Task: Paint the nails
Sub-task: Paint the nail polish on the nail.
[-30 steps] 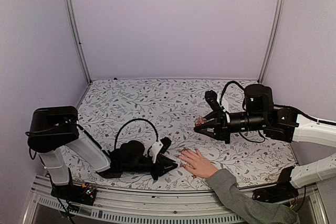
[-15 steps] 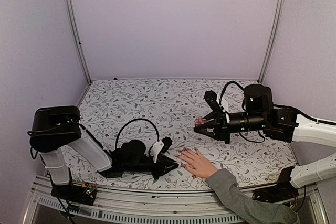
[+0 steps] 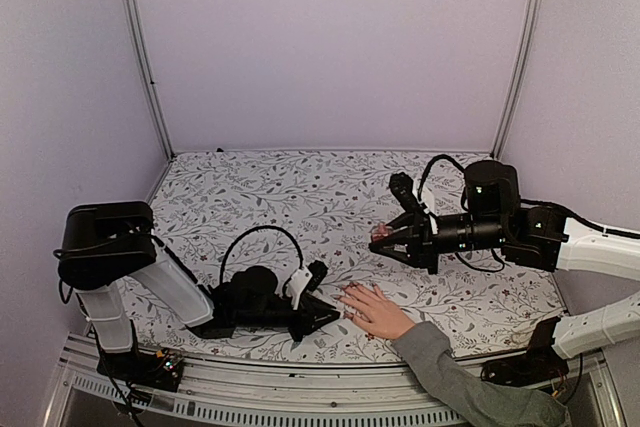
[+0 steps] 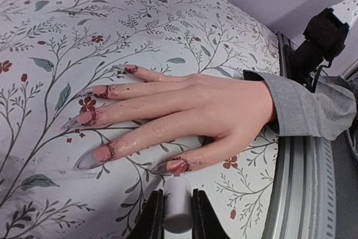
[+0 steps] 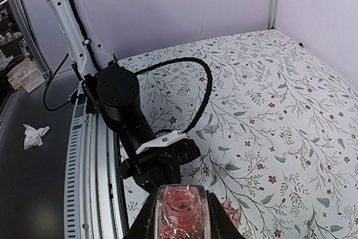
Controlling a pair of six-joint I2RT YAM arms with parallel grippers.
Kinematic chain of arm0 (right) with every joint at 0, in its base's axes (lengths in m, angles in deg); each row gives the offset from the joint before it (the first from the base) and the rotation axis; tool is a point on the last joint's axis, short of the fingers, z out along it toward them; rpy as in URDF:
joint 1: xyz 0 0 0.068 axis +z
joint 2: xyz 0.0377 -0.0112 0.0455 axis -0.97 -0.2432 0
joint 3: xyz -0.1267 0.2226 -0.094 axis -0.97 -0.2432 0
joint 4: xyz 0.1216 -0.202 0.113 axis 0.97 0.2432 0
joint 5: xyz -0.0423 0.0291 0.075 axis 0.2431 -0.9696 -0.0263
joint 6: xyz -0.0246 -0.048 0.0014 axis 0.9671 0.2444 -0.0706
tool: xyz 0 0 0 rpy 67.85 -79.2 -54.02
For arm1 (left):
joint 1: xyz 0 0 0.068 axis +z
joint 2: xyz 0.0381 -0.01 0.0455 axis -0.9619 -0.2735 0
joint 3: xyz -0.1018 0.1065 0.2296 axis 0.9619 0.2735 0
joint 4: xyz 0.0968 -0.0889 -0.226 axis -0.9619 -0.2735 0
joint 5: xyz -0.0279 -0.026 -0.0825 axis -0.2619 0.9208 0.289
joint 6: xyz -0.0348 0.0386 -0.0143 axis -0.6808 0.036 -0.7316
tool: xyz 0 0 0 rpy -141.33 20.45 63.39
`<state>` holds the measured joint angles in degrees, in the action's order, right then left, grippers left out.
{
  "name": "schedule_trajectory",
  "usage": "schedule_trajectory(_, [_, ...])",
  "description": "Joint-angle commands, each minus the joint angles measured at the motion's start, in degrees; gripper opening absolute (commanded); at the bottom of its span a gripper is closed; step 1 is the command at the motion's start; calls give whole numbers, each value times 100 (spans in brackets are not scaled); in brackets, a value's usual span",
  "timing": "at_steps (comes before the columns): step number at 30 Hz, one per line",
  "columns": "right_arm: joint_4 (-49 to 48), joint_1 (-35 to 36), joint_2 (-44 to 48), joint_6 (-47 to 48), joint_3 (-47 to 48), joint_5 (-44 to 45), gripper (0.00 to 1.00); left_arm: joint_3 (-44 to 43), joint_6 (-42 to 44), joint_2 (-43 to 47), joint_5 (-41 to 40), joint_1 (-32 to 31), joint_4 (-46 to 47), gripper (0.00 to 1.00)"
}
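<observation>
Scene static bar tiny L-arm shift; L end effector (image 4: 178,219) clamps white brush handle (image 4: 178,205), nails (image 4: 84,117) of hand (image 4: 207,104) flat on bench (image 4: 56,4) just ahead, lying crosswise to handle; R end effector (image 5: 182,222), gripping open polish bottle (image 5: 182,208), farther off.

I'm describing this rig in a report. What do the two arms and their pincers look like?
The left arm and right arm match: white link shells, boxy black joints, a black cable looping over each wrist. The left pincer and right pincer are black.
</observation>
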<state>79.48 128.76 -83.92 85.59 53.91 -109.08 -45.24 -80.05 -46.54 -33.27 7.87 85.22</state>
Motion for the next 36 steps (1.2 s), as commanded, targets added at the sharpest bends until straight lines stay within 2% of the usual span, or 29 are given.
schedule_trajectory(1, [-59, -28, 3, 56, 102, -7, 0, -95, -48, -97, -33, 93, 116, 0])
schedule_trajectory(36, [-69, -24, 12, 38, 85, 17, 0, -106, -78, -74, -134, 166, -136, 0])
